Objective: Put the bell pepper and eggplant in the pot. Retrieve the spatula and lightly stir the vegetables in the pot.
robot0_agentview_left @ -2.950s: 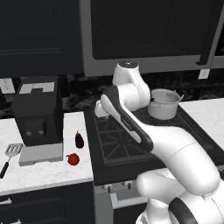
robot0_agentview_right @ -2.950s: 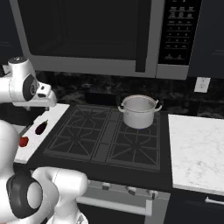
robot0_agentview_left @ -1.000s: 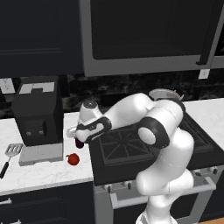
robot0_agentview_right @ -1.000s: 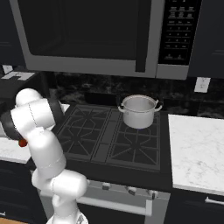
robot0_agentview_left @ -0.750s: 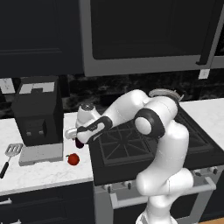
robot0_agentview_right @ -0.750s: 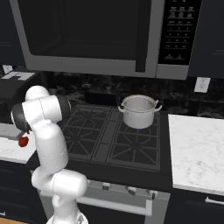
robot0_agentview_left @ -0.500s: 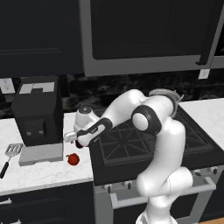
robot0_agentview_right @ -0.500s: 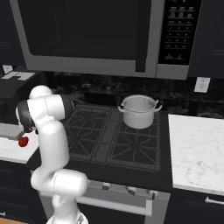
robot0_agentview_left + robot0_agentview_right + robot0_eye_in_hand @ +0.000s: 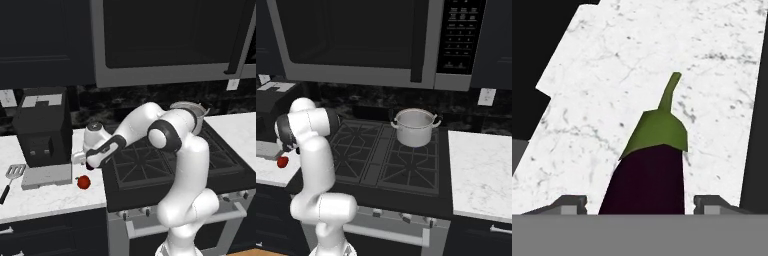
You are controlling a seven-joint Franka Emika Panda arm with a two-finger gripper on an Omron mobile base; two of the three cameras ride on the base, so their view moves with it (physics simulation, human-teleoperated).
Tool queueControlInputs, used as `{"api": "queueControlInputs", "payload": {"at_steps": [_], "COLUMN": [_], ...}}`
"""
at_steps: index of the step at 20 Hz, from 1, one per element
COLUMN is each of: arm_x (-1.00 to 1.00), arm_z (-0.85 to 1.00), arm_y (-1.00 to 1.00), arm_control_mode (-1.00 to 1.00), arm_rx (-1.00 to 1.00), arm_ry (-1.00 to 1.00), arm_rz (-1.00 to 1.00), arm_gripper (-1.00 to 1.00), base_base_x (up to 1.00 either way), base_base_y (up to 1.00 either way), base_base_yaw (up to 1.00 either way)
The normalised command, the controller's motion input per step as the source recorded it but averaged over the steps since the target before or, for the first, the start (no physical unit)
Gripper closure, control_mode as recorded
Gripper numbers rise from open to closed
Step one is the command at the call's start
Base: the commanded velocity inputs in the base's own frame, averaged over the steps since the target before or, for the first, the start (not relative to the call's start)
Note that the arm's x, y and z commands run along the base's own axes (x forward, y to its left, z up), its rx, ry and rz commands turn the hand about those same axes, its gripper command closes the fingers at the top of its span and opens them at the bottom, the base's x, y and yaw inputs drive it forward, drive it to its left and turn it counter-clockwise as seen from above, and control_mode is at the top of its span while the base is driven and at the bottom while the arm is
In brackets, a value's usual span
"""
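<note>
The eggplant (image 9: 649, 175), dark purple with a green cap and stem, lies on the white marble counter (image 9: 602, 100). My gripper (image 9: 643, 204) is open and straddles it, one fingertip (image 9: 572, 202) on each side with a gap to the skin. In the left base view the gripper (image 9: 89, 163) is low over the counter, left of the stove. The red bell pepper (image 9: 84, 182) sits just in front of it and also appears in the right base view (image 9: 282, 161). The spatula (image 9: 14, 174) lies at the counter's far left. The silver pot (image 9: 415, 127) stands on the stove's back right burner.
A black coffee machine (image 9: 42, 130) on a grey tray (image 9: 46, 176) stands behind and left of the gripper. The black stove (image 9: 150, 160) edge is right beside the hand. A microwave (image 9: 366, 40) hangs above the stove. White counter (image 9: 481, 170) continues right of the stove.
The hand has come down closer to the counter over the eggplant, and the arm has folded in a little. Pepper, spatula and pot have not moved.
</note>
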Motion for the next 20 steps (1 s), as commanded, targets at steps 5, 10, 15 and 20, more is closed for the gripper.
{"api": "queueControlInputs", "payload": {"at_steps": [5,10,15,20], "arm_x": [-0.14,-0.44,-0.67,-0.48], "arm_z": [0.01,0.37,0.95,1.0], "arm_y": [-0.13,-0.49,-0.86,-1.0], "arm_control_mode": [-1.0,-1.0,-1.0,-1.0], "arm_rx": [0.02,0.08,0.14,0.16], "arm_ry": [0.0,-0.04,-0.17,-0.17], "arm_rz": [0.0,-0.01,0.0,-0.03], "arm_gripper": [1.0,1.0,1.0,1.0], "base_base_x": [0.0,0.0,0.0,0.0], "base_base_y": [0.0,0.0,0.0,0.0], "base_base_yaw": [0.0,0.0,0.0,0.0]}}
